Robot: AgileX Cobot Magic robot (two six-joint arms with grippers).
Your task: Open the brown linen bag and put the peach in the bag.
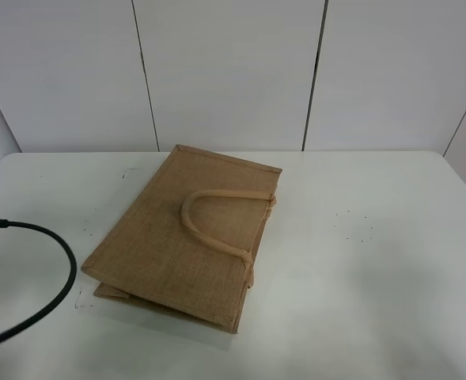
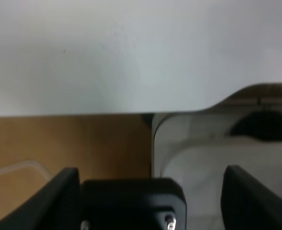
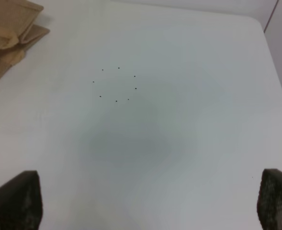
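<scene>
The brown linen bag (image 1: 177,237) lies flat and closed at the middle of the white table (image 1: 375,277), one beige loop handle (image 1: 209,226) resting on top. A corner of the bag shows in the right wrist view (image 3: 9,28). The peach is not in any view. My left gripper (image 2: 150,199) is open and empty, off the table's edge, and does not show in the exterior view. My right gripper (image 3: 145,203) is open and empty above bare table to the right of the bag, well apart from it.
A black cable (image 1: 54,277) loops over the table's left edge. A ring of small black dots (image 3: 116,84) marks the table to the right of the bag. White wall panels (image 1: 233,71) stand behind the table. In the left wrist view a brown surface (image 2: 69,143) lies below the table edge.
</scene>
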